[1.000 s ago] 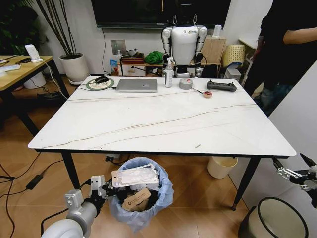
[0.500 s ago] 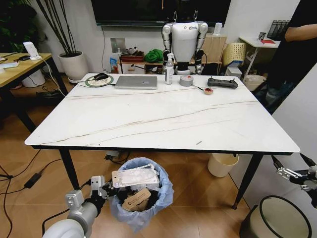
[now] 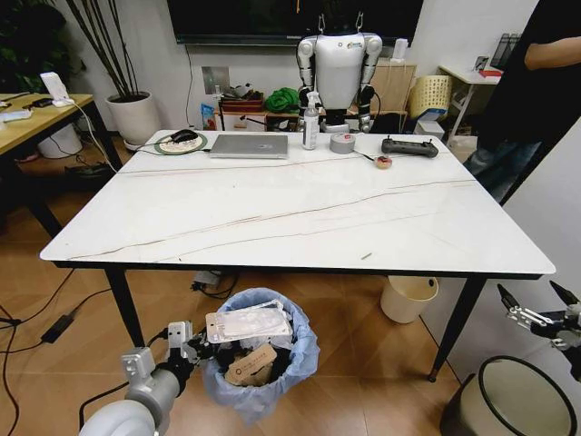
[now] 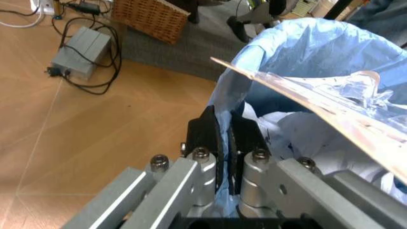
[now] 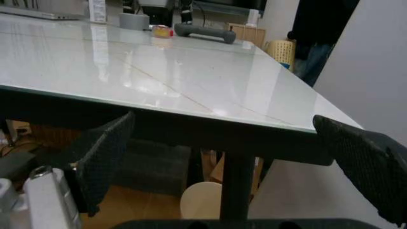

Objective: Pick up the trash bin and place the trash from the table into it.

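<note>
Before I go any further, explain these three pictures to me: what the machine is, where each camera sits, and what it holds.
This is a wheeled robot with two arms. One picture looks down from its head; the other two come from cameras on its wrists.

The left gripper, low beside the trash bin, is shut on the bin's blue bag at the rim; the left wrist view shows its fingers pinching the plastic. The bin already holds wrappers and a brown paper bag.

The right gripper hangs open and empty past the table's right corner.

On the table's far edge lie a laptop, a spray bottle and a tape roll. A tiny scrap lies near the front.
</note>
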